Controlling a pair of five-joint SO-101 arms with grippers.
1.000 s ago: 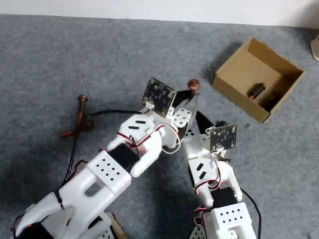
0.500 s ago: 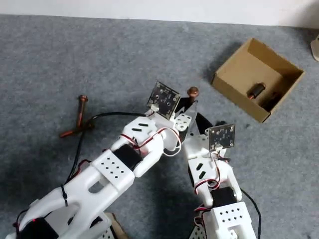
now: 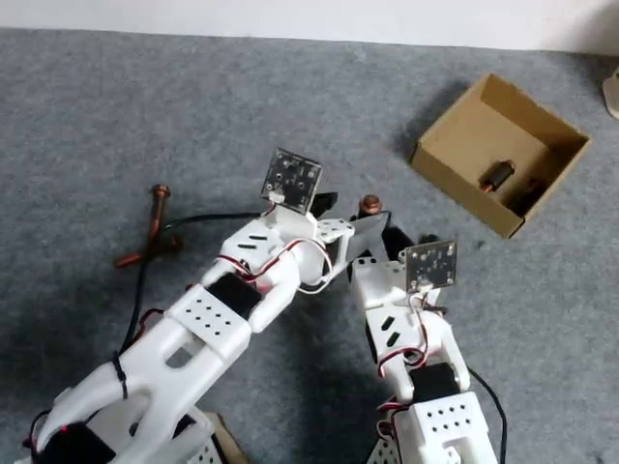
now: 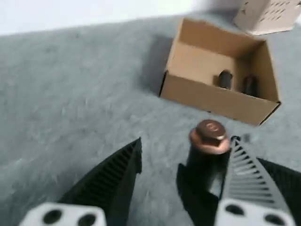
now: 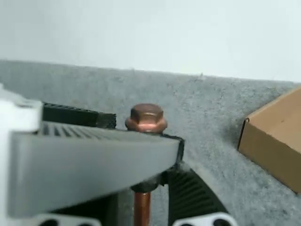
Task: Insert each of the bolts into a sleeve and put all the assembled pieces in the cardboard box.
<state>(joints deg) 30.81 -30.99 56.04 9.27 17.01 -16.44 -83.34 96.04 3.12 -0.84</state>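
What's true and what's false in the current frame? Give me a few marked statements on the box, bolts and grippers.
1. The cardboard box is empty. False: two dark pieces lie inside it.
2. The right gripper holds a bolt upright, copper head up. True.
3. The left gripper is clamped on that bolt. False: its fingers stand apart, with the bolt near one of them.
4. Two loose bolts lie on the carpet, on the far side of the arms from the box. True.
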